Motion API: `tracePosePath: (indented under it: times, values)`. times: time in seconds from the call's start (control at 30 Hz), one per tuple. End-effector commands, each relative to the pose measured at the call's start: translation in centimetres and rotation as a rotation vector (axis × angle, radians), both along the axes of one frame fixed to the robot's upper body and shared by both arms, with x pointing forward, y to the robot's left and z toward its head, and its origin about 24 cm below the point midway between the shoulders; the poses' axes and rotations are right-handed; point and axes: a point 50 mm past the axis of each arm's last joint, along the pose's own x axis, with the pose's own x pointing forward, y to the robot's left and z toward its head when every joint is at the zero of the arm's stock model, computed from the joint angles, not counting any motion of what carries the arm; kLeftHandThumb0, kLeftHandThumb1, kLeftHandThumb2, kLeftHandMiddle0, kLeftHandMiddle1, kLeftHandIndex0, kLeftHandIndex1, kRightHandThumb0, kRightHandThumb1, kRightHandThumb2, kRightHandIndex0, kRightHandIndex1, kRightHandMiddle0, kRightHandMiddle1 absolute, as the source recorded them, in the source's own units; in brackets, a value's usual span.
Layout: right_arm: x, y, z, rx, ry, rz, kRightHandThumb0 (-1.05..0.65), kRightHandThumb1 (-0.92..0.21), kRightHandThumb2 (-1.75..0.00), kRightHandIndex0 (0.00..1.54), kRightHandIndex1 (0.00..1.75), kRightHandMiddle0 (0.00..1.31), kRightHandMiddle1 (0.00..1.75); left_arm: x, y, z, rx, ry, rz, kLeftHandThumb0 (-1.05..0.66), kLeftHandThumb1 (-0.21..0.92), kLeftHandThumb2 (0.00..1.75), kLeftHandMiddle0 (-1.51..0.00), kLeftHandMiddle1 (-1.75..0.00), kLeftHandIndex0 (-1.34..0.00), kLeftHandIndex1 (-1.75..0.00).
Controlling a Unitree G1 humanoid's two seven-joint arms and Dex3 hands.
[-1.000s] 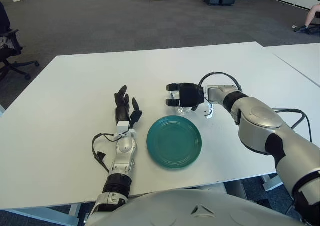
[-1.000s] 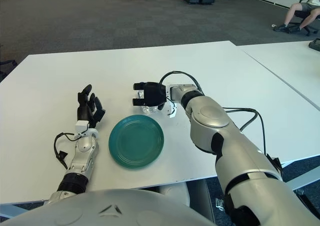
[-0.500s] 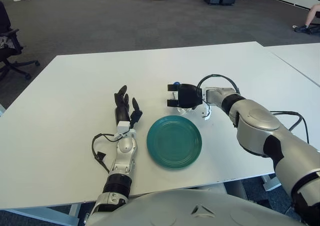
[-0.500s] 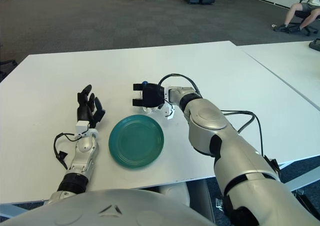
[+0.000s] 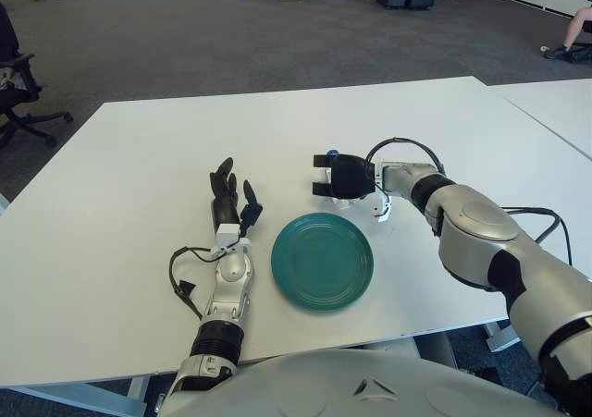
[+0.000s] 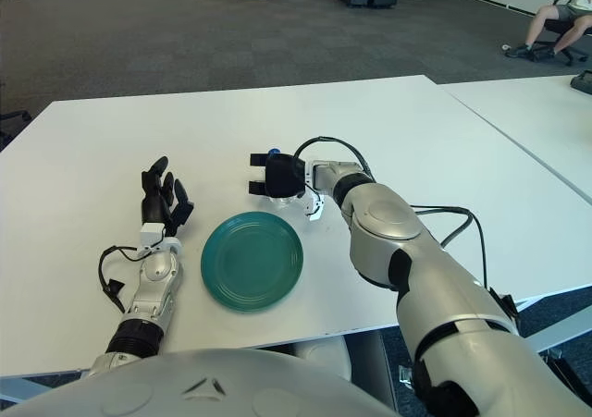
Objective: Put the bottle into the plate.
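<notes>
1. The step in hand looks like the pick-up: the robot's right hand (image 5: 339, 176) is at the small clear plastic bottle with a blue cap (image 5: 330, 156), on the white table (image 5: 139, 158) just beyond the far rim of the round teal plate (image 5: 323, 261).
2. The black fingers (image 5: 323, 188) of the right hand are curled round the bottle's body, so it seems clamped. Only the blue cap and a little clear plastic below the hand show. Whether the bottle is off the table cannot be told.
3. The bottle is not yet in the plate; it sits just beside the plate's far edge, slightly right of its centre.
4. The next move probably calls for a short carry toward the robot, over the far rim, then lowering the bottle onto the plate's flat middle before the fingers let go.
5. The left hand (image 5: 229, 202) is idle, showing just left of the plate, with its fingers apart and holding nothing. It is clear of the likely path.
6. Nothing stands between bottle and plate. A cable (image 5: 398, 144) loops over the right wrist, and a second white table (image 5: 555, 112) stands off to the right.
</notes>
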Motion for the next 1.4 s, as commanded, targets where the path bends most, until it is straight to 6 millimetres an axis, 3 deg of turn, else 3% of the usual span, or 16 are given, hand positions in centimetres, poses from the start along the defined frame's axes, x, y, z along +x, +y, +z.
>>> tracePosePath:
  times: [0.0, 0.23, 0.8, 1.03, 1.37]
  values:
    - [-0.2, -1.1, -0.6, -0.013, 0.023, -0.036, -0.01, -0.20, -1.41, 0.70, 1.75, 0.55, 1.61, 0.1, -0.6, 0.2, -0.018, -0.013, 0.004, -0.80, 0.92, 0.82, -0.36, -0.01, 0.00, -0.84]
    - [-0.3, -1.1, -0.5, -0.032, 0.002, 0.021, -0.01, -0.19, -1.43, 0.71, 1.75, 0.57, 1.60, 0.1, -0.6, 0.2, -0.022, -0.011, 0.006, -0.79, 0.92, 0.81, -0.36, -0.01, 0.00, -0.86]
    - [0.3, -1.8, 0.1, 0.076, 0.049, -0.100, -0.01, -0.18, -1.46, 0.71, 1.75, 0.54, 1.65, 0.2, -0.6, 0.1, -0.023, 0.000, 0.008, -0.79, 0.92, 0.81, -0.35, 0.00, 0.00, -0.85]
    - [1.0, -1.7, 1.8, 0.220, 0.042, -0.107, -0.01, -0.12, -1.54, 0.76, 1.75, 0.55, 1.71, 0.3, -0.5, 0.1, -0.016, 0.005, 0.010, -0.80, 0.92, 0.81, -0.36, -0.01, 0.00, -0.86]
    - [2.4, -1.5, 5.6, 0.472, 0.000, -0.120, 0.00, -0.21, -1.46, 0.70, 1.74, 0.46, 1.75, 0.4, -0.3, 0.0, -0.028, -0.001, -0.001, -0.79, 0.92, 0.79, -0.37, -0.01, 0.00, -0.87]
